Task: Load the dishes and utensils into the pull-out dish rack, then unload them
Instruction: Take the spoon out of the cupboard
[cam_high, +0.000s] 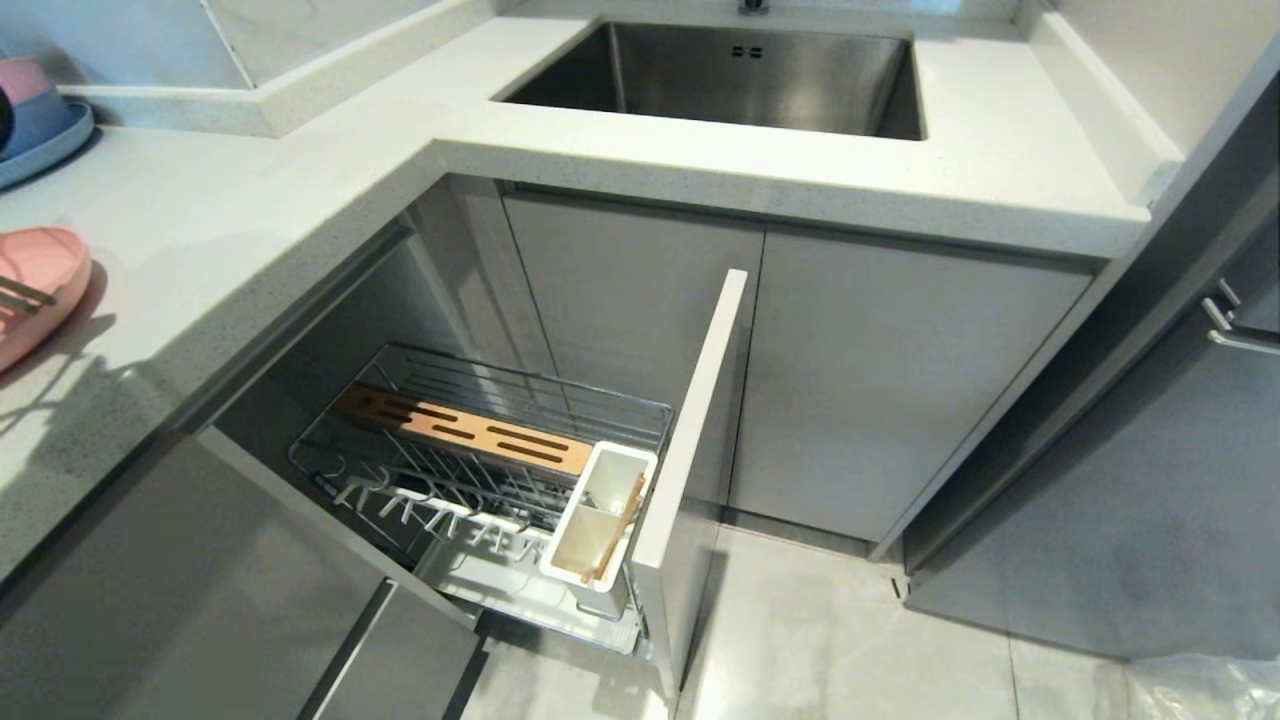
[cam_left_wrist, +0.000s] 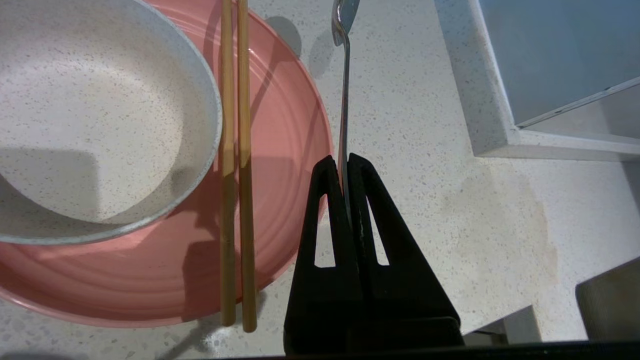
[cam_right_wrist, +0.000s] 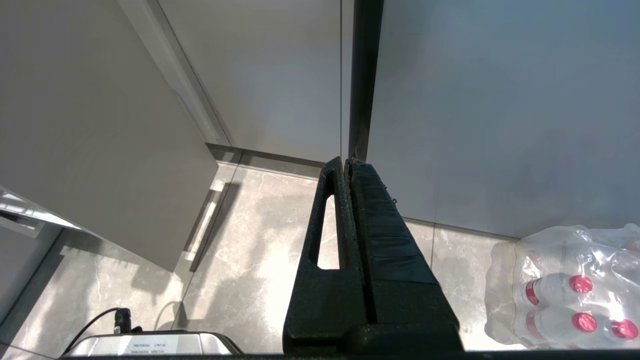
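While the left gripper (cam_left_wrist: 344, 160) pinches the spoon (cam_left_wrist: 344, 75) by its handle above the countertop (cam_left_wrist: 450, 200), chopsticks (cam_left_wrist: 236, 165) lie across the pink plate (cam_left_wrist: 290, 150), with the cream bowl (cam_left_wrist: 100, 115) at their nine o'clock. Right gripper (cam_right_wrist: 346, 162): closed, empty, above the floor. Dish rack (cam_high: 480, 450): pulled out.

Left end effector (cam_left_wrist: 344, 162) clamped; right end effector (cam_right_wrist: 347, 162) closed.

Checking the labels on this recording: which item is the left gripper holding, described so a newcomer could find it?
On the speckled white countertop, beside the pink plate carrying the cream bowl and chopsticks, the left gripper pinches a spoon by its handle. It is the only silver metal piece there.
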